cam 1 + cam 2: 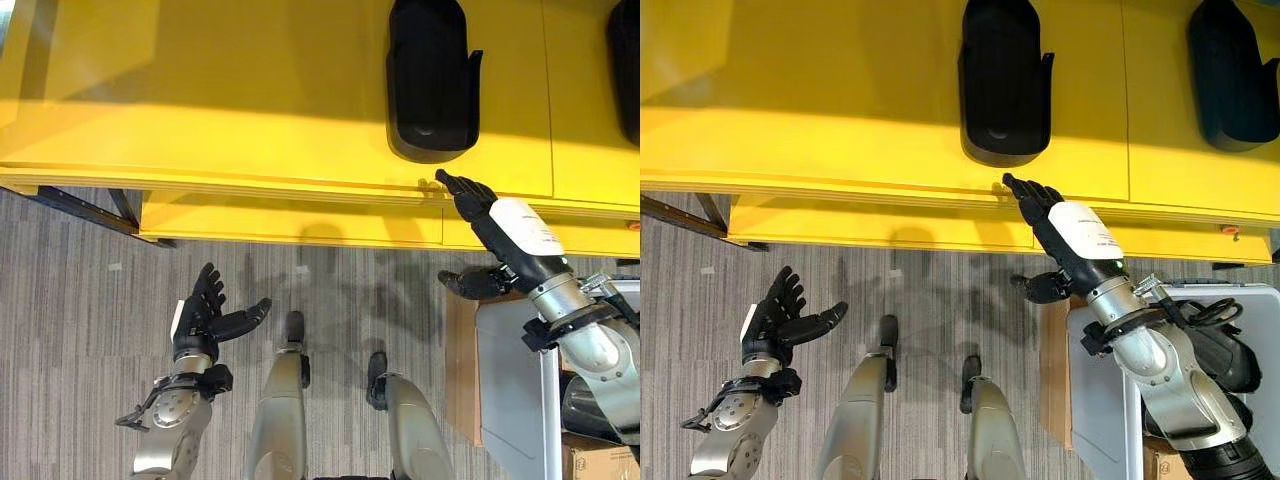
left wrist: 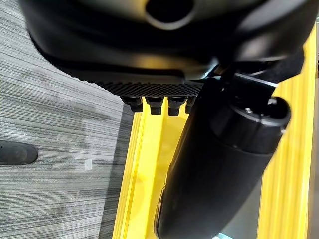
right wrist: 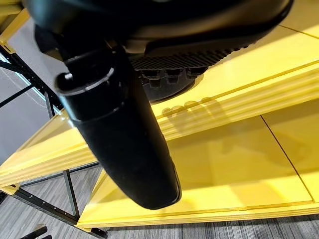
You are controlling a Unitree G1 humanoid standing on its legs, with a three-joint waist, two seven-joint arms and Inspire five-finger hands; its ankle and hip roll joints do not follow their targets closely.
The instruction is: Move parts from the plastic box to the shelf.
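A black moulded part lies on the top board of the yellow shelf. A second black part lies further right on the same board. My right hand is open, its straight fingers reaching the shelf's front edge just below the first part and holding nothing. The grey plastic box stands on brown cardboard at the lower right, under my right arm, with a dark part in it. My left hand hangs open and empty over the carpet at the lower left.
A lower yellow shelf board juts out beneath the top one, on a dark metal frame at the left. Brown cardboard lies under the box. Grey carpet covers the floor before the shelf.
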